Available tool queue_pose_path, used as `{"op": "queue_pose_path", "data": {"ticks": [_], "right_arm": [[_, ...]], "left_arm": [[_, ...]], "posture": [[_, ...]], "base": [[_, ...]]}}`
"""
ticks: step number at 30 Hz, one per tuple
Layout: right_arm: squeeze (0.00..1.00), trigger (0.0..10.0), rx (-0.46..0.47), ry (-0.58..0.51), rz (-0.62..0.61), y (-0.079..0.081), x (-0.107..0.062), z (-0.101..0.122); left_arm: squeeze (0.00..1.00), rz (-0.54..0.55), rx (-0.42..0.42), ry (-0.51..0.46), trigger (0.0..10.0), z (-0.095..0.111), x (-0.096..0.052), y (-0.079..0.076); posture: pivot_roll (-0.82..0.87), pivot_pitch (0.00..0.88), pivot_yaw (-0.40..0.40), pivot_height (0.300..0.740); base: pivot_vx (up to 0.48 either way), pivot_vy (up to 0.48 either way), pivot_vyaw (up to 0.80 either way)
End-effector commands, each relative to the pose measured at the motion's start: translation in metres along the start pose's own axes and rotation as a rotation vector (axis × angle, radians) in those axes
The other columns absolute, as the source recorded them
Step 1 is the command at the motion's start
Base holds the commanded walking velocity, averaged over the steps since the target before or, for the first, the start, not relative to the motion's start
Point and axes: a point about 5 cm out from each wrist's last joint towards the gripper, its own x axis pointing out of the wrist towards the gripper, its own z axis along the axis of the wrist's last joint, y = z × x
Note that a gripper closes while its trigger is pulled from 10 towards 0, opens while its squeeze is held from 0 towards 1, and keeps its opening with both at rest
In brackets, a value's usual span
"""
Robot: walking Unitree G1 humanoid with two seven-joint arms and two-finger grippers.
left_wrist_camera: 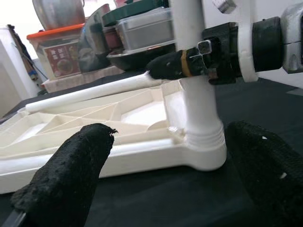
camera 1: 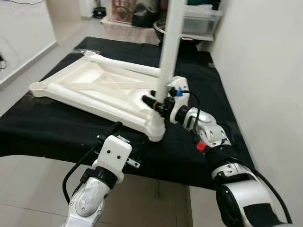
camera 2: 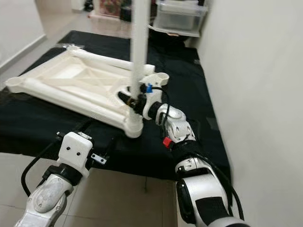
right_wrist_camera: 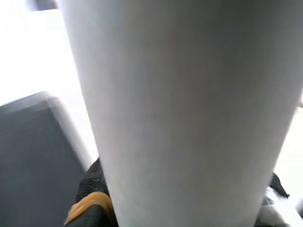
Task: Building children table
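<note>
On the black cloth (camera 1: 57,127), the white table top (camera 1: 94,87) is laid upside down, so that its ribbed underside is seen. This table top is taken as the landmark. At its near corner, on the robot's right, a white leg (camera 1: 169,52) is stood upright in the round socket (camera 1: 155,130). The leg is held low, just above the socket, by the right gripper (camera 1: 158,105); its black fingers are closed around the leg, one on each side. In the right wrist view the leg (right_wrist_camera: 189,113) is seen very close, with a black finger (right_wrist_camera: 92,203) and an orange band beside it.

The left gripper (camera 1: 108,137) is placed in front of the table top's near edge, well above the cloth and near the same socket, but it is not touching the table top. Its two black fingers (left_wrist_camera: 66,184) are spread apart and nothing is held between them; in the left wrist view the socket and the leg's base (left_wrist_camera: 201,142) are seen between them, further away.

Behind the table top, a second white leg (camera 1: 125,66) is laid on its far edge. Beyond it, plastic boxes (camera 1: 201,19) are stacked by the wall. A red printed label is seen on one box (left_wrist_camera: 59,59) in the left wrist view, but the writing cannot be read.
</note>
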Motion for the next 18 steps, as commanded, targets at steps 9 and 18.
{"op": "queue_pose_path", "data": {"ticks": [9, 18], "right_arm": [[0.0, 0.0, 0.122, -0.001, -0.657, -0.012, -0.03, -0.021], [1.0, 10.0, 0.109, -0.166, -0.436, 0.028, -0.01, -0.003]], "left_arm": [[0.0, -0.025, -0.005, 0.007, 10.0, -0.003, 0.0, -0.005], [0.0, -0.015, -0.008, 0.011, 10.0, -0.003, 0.0, -0.006]], "posture": [[0.12, 0.038, -0.109, 0.74], [0.13, 0.052, -0.112, 0.74]], "base": [[0.0, 0.0, 0.0], [0.0, 0.0, 0.0]]}}
